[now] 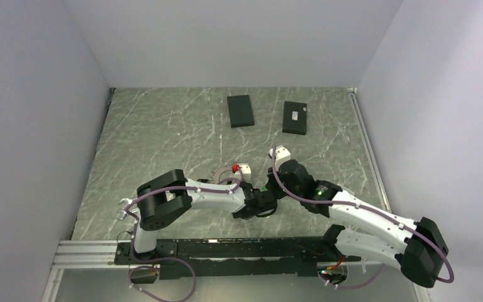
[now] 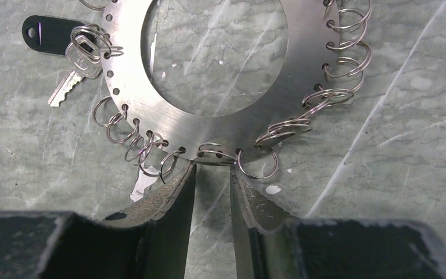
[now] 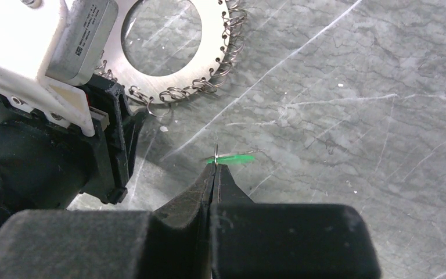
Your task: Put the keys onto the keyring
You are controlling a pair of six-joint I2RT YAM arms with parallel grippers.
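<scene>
While the keyring (image 2: 220, 125) lies flat near the middle of the marbled table (image 1: 163, 138), well short of the far side, we find the left gripper (image 2: 213, 168) right at the disc's near rim. Its two fingers stand a little apart, tips touching the rim on either side of one small split ring (image 2: 213, 152). Whether they squeeze that ring we cannot tell.

We count one keyring, its rim hung with split rings (image 2: 348, 49). At least a dozen show in the left wrist view, several overlapping, so an exact tally escapes us. Only one key (image 2: 69, 81) shows. It is silver and hangs from a ring at the disc's left edge, with one black tag (image 2: 49, 34) beside it.

The right gripper (image 3: 215, 165) is pressed fully closed just beside the left arm's wrist. It pinches one thin metal loop (image 3: 216, 156) that stands upright at its tips, and one green sliver (image 3: 237, 158) lies just past it.

From above we count two black boxes (image 1: 240, 111), flat at the far side and apart from each other, and one small red piece (image 1: 234, 167) just beside the keyring.
</scene>
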